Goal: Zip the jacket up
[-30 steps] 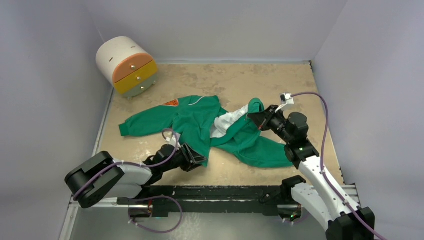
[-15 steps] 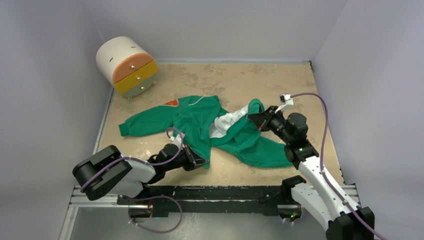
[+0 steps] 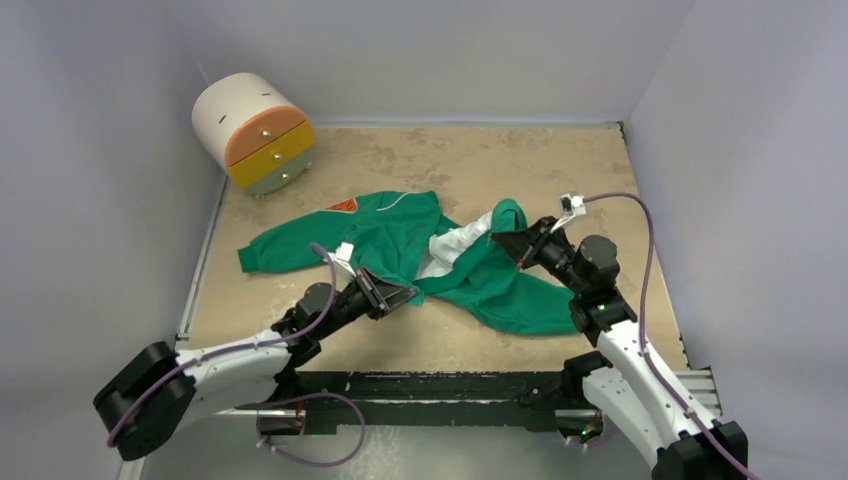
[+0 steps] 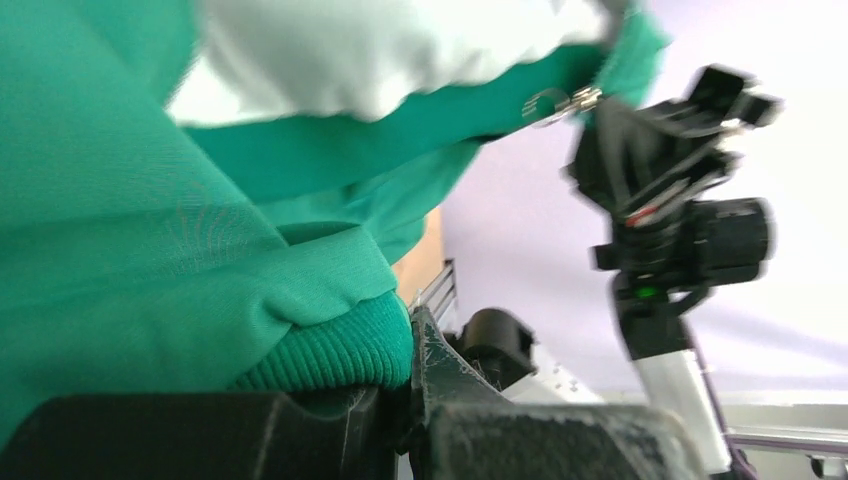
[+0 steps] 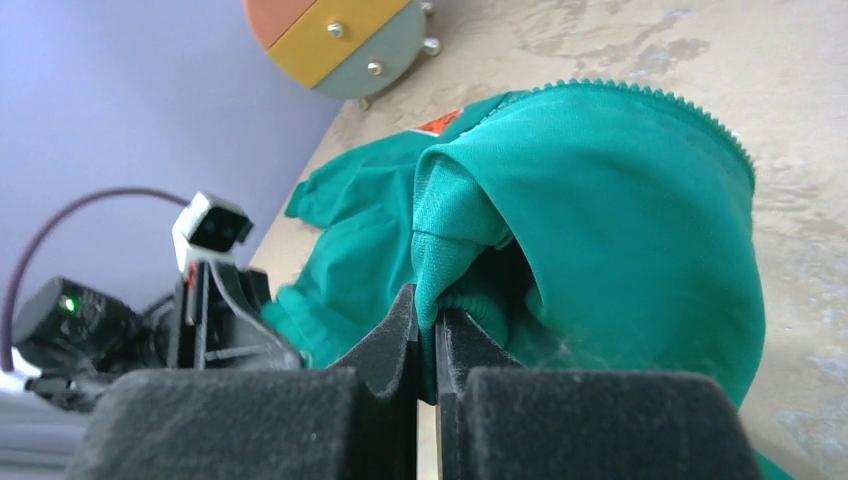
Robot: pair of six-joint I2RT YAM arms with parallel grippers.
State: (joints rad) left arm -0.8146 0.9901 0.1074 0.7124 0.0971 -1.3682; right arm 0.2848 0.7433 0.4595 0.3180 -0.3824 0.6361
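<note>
The green jacket [image 3: 395, 240] lies crumpled on the tan table, its front open and the pale lining [image 3: 455, 245] showing. My left gripper [image 3: 405, 295] is shut on the ribbed hem [image 4: 340, 350] at the jacket's near edge, and the rib bunches against the fingers [image 4: 440, 370]. On the jacket's right side, my right gripper [image 3: 497, 238] is shut on a fold of green fabric [image 5: 450, 230], held a little off the table. A metal zip pull [image 4: 560, 100] hangs at the lining's edge, close to the right gripper. Zip teeth [image 5: 650, 95] run along the upper fold.
A white round drawer unit [image 3: 255, 130] with orange, yellow and grey drawers stands at the back left. Walls close in the table on three sides. A sleeve [image 3: 285, 250] stretches out to the left. The black rail [image 3: 430, 385] runs along the near edge.
The left gripper has shut on the hem and moved it up and away from the near edge, the arm stretching out. The right gripper has stayed nearly in place with its fold.
</note>
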